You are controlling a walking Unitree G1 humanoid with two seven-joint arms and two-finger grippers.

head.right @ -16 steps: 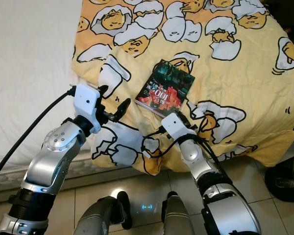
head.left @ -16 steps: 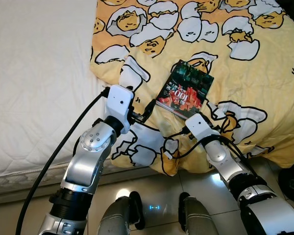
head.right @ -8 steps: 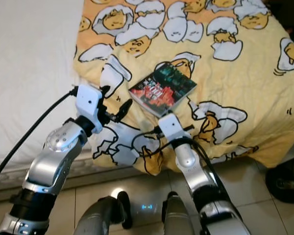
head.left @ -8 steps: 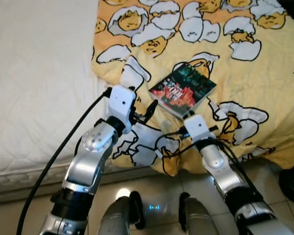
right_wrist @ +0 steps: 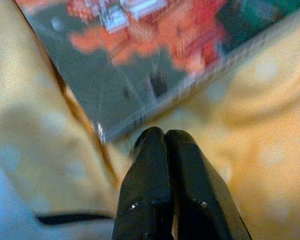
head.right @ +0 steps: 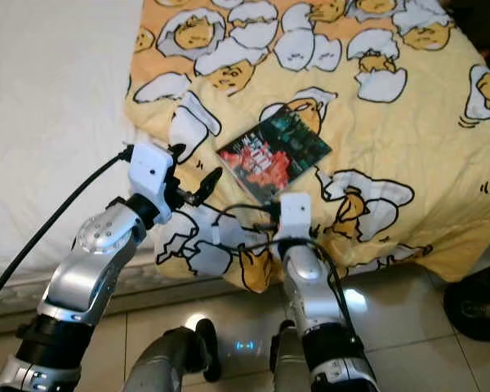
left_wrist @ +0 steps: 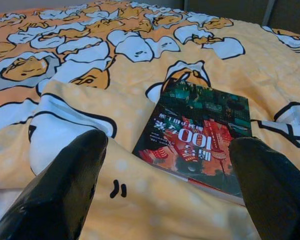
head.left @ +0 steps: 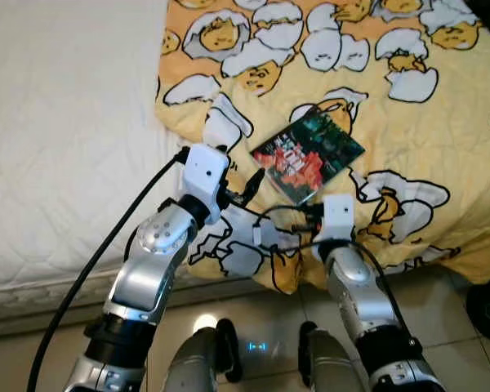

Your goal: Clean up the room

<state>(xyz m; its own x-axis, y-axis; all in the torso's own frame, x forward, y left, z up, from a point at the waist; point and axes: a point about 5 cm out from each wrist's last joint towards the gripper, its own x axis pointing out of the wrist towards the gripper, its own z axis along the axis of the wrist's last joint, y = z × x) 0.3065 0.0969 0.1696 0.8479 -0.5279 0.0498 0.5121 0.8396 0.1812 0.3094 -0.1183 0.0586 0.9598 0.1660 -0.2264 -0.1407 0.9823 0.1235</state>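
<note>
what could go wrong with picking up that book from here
The right hand is shut, its tips at the book's near corner, so it may just push the book along the soft blanket. The left hand is open beside the book; closing there would catch only air above the blanket.

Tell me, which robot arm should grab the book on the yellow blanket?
Probably the left. The left gripper is open and aimed at the book, which lies between its fingers in the wrist view. The right gripper is shut, just short of the book's near edge.
</note>
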